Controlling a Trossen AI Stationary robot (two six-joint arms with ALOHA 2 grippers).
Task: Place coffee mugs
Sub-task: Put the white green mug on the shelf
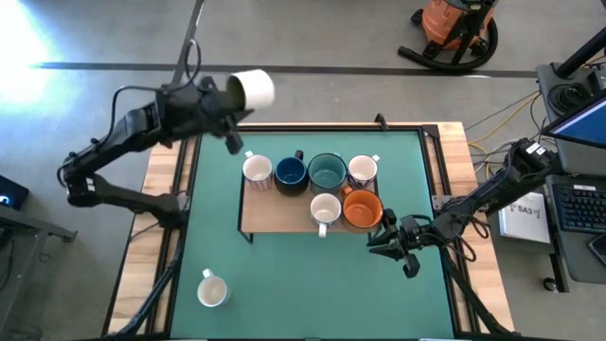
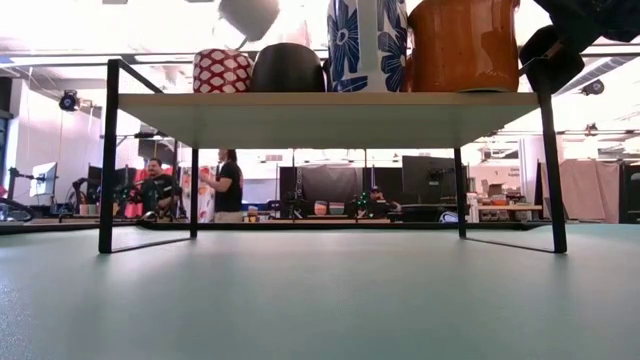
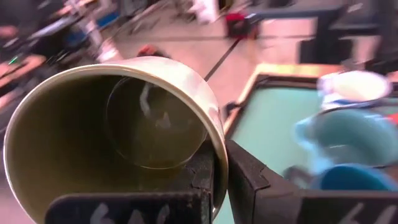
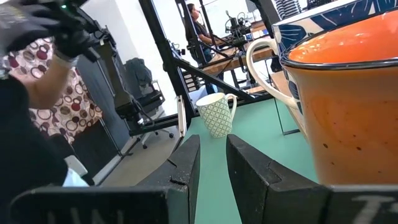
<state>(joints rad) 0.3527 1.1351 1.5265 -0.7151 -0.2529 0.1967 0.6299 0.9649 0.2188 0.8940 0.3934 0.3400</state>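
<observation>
A mug (image 1: pixel 252 89), pale outside and olive green inside, hangs high over the table's far left, with my left gripper (image 1: pixel 230 98) shut on it. A wooden rack (image 1: pixel 280 216) carries two white mugs (image 1: pixel 257 170) (image 1: pixel 325 209), a navy one (image 1: pixel 290 172), a teal one (image 1: pixel 327 171), a white patterned one (image 1: pixel 363 170) and an orange one (image 1: pixel 361 208). A further patterned white mug (image 1: pixel 212 290) stands on the green mat near the front left. My right gripper (image 1: pixel 390 239) is open beside the orange mug (image 4: pixel 348 106), with nothing between its fingers. My left gripper pinches the mug's wall at the rim (image 3: pixel 219 163), one finger inside the mug and one outside. The mug is lifted clear and lies on its side, its mouth (image 3: pixel 118 130) turned back toward the gripper and its bottom pointing away.
The rack stands on thin black legs (image 2: pixel 106 160) with open space under it. The green mat (image 1: pixel 312 294) lies bare in front of the rack. An orange vacuum (image 1: pixel 454 24) stands beyond the far edge, a keyboard (image 1: pixel 578 204) to the right. People stand in the room behind.
</observation>
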